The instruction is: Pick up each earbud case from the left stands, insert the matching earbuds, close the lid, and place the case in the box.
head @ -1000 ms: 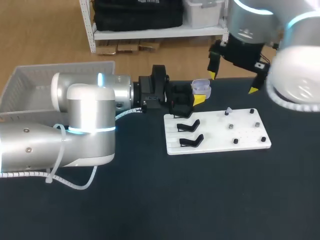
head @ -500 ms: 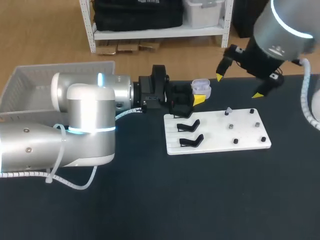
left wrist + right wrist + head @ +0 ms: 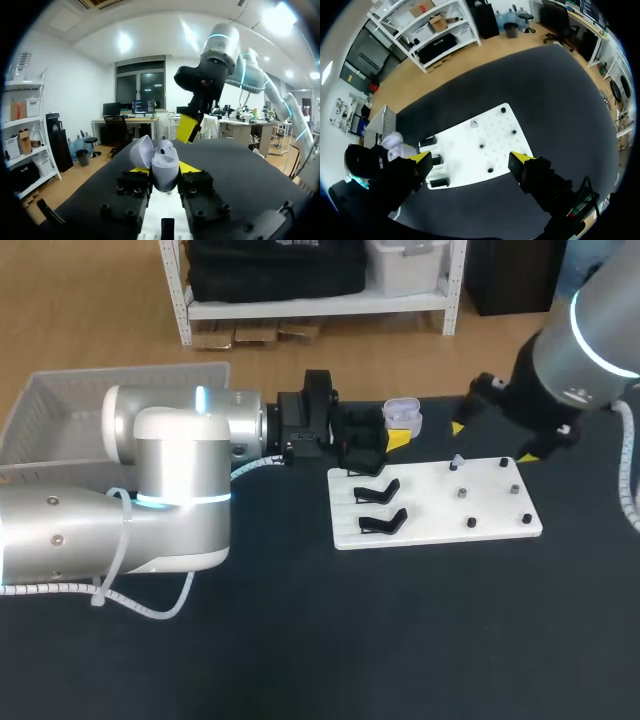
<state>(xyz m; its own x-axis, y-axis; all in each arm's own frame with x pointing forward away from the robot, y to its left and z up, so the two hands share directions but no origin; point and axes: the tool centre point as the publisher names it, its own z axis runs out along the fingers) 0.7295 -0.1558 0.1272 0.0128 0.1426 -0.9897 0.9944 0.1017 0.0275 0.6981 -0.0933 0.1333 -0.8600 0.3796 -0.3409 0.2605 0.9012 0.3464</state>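
- Gripping an open, pale lilac earbud case point(image 3: 403, 416) in the left gripper point(image 3: 396, 436), with the fingers pressed against two opposite sides of its lower half and the lid tipped back.
- Holding that case in the air just past the far left corner of the white board point(image 3: 440, 518), above the black counter point(image 3: 400, 640).
- From the left wrist view, sitting upright between the yellow tips, with a rounded pale piece showing in the open mouth. Cannot tell whether it is an earbud.
- Hanging above the far right edge of the board: the right gripper point(image 3: 492, 442), fingers spread wide and closed on nothing, touching neither the board nor the case.
- From the right wrist view, looking down on the board, with one yellow tip toward its left part and the other past its right edge.
- Standing on the left part of the board, one behind another: three black stands point(image 3: 377, 490).
- Dotted across the right part of the board: small dark pegs point(image 3: 466, 493).
- Topping one peg near the far edge of the board: a small pale piece point(image 3: 456, 461), too small to identify.
- Sitting well to the left of the board, behind the left arm: a white box point(image 3: 60, 405).
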